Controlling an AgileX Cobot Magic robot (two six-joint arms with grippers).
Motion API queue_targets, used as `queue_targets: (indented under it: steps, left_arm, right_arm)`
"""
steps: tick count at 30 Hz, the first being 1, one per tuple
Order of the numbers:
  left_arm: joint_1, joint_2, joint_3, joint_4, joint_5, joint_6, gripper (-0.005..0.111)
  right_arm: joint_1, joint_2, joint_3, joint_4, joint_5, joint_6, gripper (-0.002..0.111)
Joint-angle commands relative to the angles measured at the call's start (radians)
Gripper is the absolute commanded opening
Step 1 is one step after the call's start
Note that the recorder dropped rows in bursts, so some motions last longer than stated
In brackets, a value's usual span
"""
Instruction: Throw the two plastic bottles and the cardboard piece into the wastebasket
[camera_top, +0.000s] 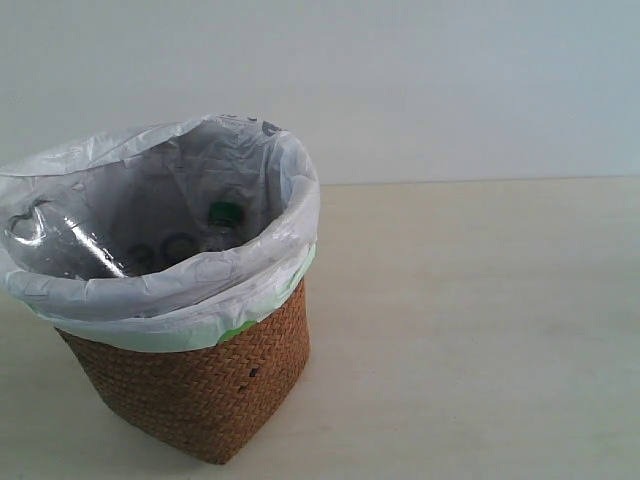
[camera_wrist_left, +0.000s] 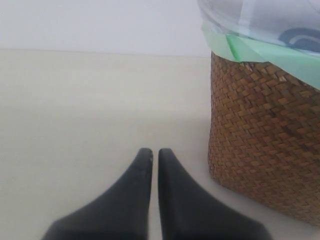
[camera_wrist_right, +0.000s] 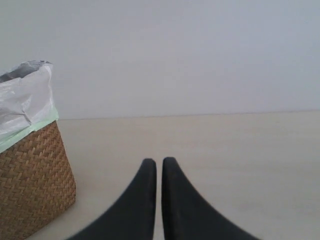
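Wicker wastebasket (camera_top: 200, 390), brown weave, stands on a pale beige table (camera_top: 480, 330) in the left part of the exterior view. A plain grey-white wall (camera_top: 450, 80) is behind it. A translucent white plastic bag (camera_top: 150, 300) lines the basket and is folded out over the rim. A green edge shows under the fold, and there is grey lettering on the bag's inner face.

Green-capped bottle (camera_top: 224, 226) is inside the basket, roughly upright. Its cap and shoulder show over the near rim, toward the right inner side. Second clear plastic bottle (camera_top: 65, 248) is also inside, lying against the left inner side of the bag. Its cap is not visible and its label is unreadable. The two bottles sit apart, both below rim level.

Left gripper (camera_wrist_left: 151, 152): black fingers (camera_wrist_left: 132, 195) are together with only a thin slit between the tips, and nothing is clamped. It points out over bare tabletop. The wastebasket is just beside it, with the wicker wall and green bag edge close in the left wrist view. No contact with the basket can be seen.

Right gripper (camera_wrist_right: 159, 162): same pose, tips together and empty, over bare table. The basket is near, off to one side, with a clear gap of tabletop between it and the fingers. Neither gripper shows in the exterior view.
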Motion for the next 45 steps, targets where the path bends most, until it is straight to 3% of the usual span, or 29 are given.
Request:
queue_targets:
  steps: [1, 12, 14, 17, 20, 45]
  left_arm:
    - [0.003, -0.002, 0.004, 0.006, 0.001, 0.005, 0.004]
    - [0.003, -0.002, 0.004, 0.006, 0.001, 0.005, 0.004]
    - [0.003, -0.002, 0.004, 0.006, 0.001, 0.005, 0.004]
    - [0.003, -0.002, 0.004, 0.006, 0.001, 0.005, 0.004]
    - [0.003, -0.002, 0.004, 0.006, 0.001, 0.005, 0.004]
    - [0.003, -0.002, 0.004, 0.006, 0.001, 0.005, 0.004]
  right_arm:
    - [-0.003, -0.006, 0.004, -0.003, -0.004, -0.007, 0.000]
    - [-0.003, -0.006, 0.004, -0.008, 0.010, -0.003, 0.000]
    - [-0.003, -0.006, 0.004, -0.081, 0.043, 0.025, 0.000]
    - [-0.003, -0.006, 0.004, -0.391, 0.119, 0.316, 0.000]
    - [-0.003, -0.006, 0.004, -0.511, 0.200, 0.439, 0.000]
    - [-0.003, -0.006, 0.004, -0.566, 0.258, 0.466, 0.000]
